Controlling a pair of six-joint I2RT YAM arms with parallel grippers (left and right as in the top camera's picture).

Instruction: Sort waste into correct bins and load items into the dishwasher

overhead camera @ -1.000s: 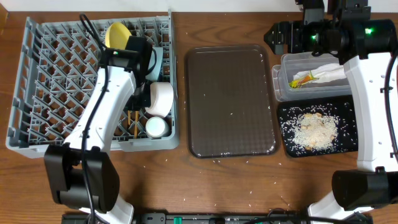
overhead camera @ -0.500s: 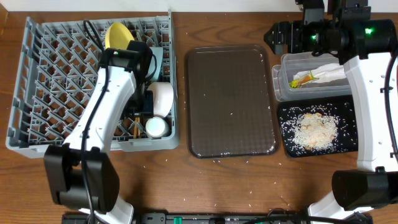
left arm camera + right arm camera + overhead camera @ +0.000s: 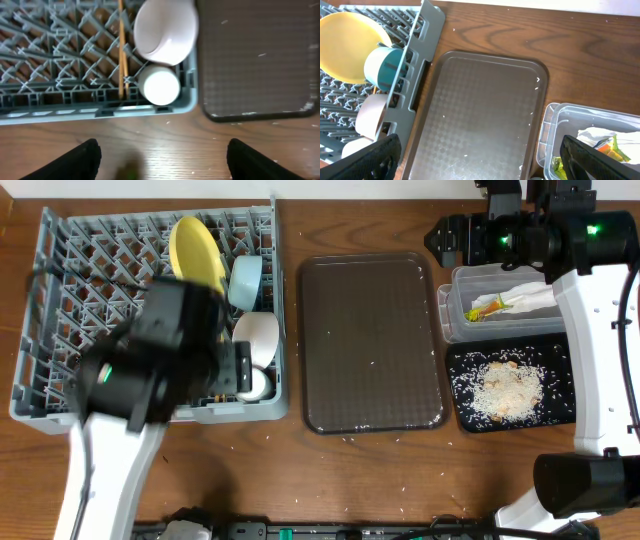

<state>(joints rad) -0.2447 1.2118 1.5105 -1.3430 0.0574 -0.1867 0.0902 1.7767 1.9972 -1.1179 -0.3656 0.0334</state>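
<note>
In the grey dishwasher rack (image 3: 60, 300) the yellow plate (image 3: 195, 250) stands on edge beside the light blue bowl (image 3: 246, 280). The white bowl (image 3: 165, 27) and the small white cup (image 3: 159, 86) sit in the rack's front right corner. The chopsticks (image 3: 121, 50) lie among the pegs just left of them. My left gripper (image 3: 162, 165) is open and holds nothing, high over the front of the rack. My right gripper (image 3: 485, 162) is open over the brown tray (image 3: 485, 115). The clear tub (image 3: 500, 305) holds the wrapper (image 3: 487, 307) and the napkin (image 3: 530, 295). Rice (image 3: 510, 385) lies in the black tray (image 3: 560, 410).
The left arm (image 3: 150, 365) is raised and blurred over the rack's front half, hiding that part from above. Loose rice grains dot the wooden table (image 3: 380, 470) and the brown serving tray (image 3: 372, 345). The right arm (image 3: 590, 310) reaches over the bins.
The left gripper opened and left the chopsticks in the rack. Its arm lifted and drew back toward the rack's front edge. The right arm has not moved.
</note>
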